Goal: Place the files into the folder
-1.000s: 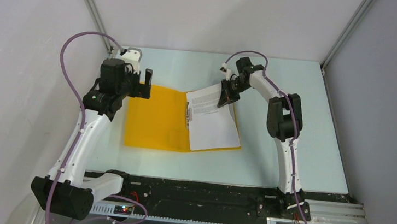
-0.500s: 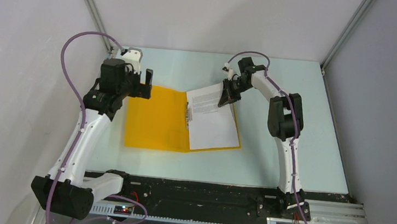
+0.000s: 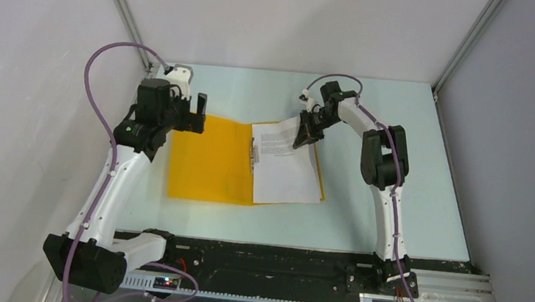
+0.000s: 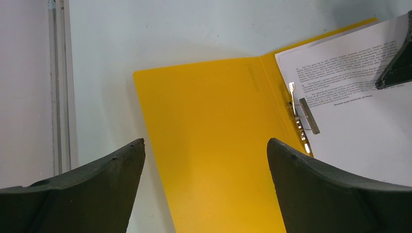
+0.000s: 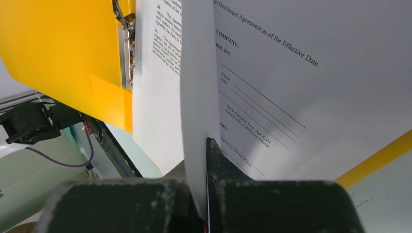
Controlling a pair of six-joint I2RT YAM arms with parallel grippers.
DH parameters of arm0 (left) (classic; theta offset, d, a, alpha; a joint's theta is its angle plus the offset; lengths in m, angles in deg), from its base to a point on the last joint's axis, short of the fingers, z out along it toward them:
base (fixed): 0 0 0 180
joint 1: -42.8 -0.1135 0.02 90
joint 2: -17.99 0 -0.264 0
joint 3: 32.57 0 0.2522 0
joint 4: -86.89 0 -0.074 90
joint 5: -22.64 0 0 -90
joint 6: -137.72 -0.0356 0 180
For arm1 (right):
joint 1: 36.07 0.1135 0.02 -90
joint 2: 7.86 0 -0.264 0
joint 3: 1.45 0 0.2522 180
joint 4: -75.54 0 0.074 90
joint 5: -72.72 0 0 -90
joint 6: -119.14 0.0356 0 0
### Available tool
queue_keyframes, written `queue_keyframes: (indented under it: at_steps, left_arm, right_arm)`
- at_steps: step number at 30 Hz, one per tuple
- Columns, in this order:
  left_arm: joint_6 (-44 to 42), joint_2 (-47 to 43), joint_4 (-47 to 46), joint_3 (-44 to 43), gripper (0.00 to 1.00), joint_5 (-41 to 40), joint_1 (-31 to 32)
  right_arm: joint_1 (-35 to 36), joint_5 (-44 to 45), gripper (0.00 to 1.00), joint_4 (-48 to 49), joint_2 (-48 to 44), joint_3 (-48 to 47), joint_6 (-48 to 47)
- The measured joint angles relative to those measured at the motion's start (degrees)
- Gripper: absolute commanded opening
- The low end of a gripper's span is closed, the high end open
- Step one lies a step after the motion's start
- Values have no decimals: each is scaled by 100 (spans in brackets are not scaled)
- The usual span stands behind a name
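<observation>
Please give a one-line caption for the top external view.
Right gripper pinches white printed paper sheets lying on the open orange-yellow plastic folder; the open left gripper hovers by its left cover.

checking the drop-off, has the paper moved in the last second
Yes. The paper, pinched by the right gripper, has slid slightly toward the front edge of the folder, which stayed put.
</observation>
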Motion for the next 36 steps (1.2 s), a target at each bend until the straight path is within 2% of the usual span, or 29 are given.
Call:
queue_keyframes:
  at_steps: [36]
  left_arm:
    - [59,11,0,0,100,284,0]
  right_arm:
    - [-28,201,0,-87,107,-291,-479]
